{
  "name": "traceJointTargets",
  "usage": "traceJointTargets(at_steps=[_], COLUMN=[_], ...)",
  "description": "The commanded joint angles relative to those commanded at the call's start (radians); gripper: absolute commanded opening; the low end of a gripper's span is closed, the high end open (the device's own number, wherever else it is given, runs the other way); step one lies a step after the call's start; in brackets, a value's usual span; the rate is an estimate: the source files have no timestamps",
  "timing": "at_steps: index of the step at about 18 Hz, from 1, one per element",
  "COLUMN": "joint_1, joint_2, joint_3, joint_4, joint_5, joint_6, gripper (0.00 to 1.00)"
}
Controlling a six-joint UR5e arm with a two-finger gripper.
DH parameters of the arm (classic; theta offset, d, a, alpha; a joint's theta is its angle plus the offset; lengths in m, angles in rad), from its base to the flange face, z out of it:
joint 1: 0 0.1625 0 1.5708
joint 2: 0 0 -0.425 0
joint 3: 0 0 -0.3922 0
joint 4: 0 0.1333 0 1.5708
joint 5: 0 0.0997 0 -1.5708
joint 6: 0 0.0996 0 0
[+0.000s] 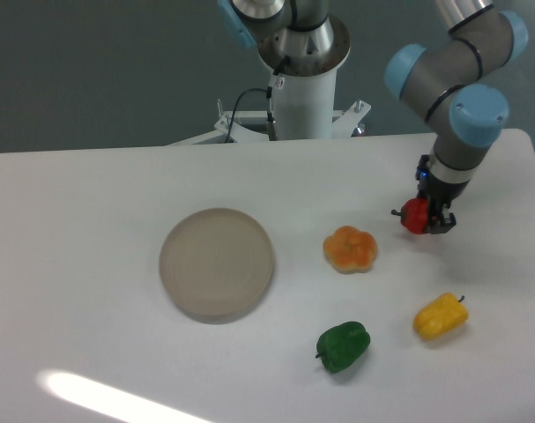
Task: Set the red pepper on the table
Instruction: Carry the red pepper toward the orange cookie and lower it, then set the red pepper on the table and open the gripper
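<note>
Fixed-camera view of the workspace. The gripper (426, 216) hangs from the arm over the right part of the table (91, 211), its two fingers pinched on the red pepper (415, 215), whose short dark stem points left. The pepper appears to be carried slightly above the tabletop rather than resting on it (the view from above does not settle whether its underside touches the surface). To its lower left, near but apart, lies the orange pepper (350, 248); the yellow pepper (441, 316) lies below it toward the front edge, the green pepper (343, 345) further front and left, and the round plate (217, 263) well apart to the left. Risks, as judged from this arrangement: if the fingers part while the pepper is still clear of the surface, the glossy, rounded body is likely to bounce or roll, and a roll leftward would carry it against the orange pepper. If the arm travels further left before lowering, the pepper or a finger could nudge the orange pepper out of place. If the descent is too deep, the fingertips would press into the tabletop, since the pepper is small and is held close to the tips. A sideways grip with the stem out to one side also means the pepper may tip onto its side when freed. A short vertical lowering onto the bare patch under the gripper, followed by release at contact, would seem to avoid these faults.
</note>
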Motion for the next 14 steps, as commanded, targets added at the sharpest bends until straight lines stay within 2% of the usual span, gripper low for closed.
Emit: traceJointTargets(at_steps=[11,14], joint_1=[0.002,0.005], joint_2=[-0.006,-0.017], joint_3=[-0.017,-0.008], joint_4=[0.006,0.006], joint_5=[0.002,0.002], joint_6=[0.003,0.066], gripper=[0.55,0.55])
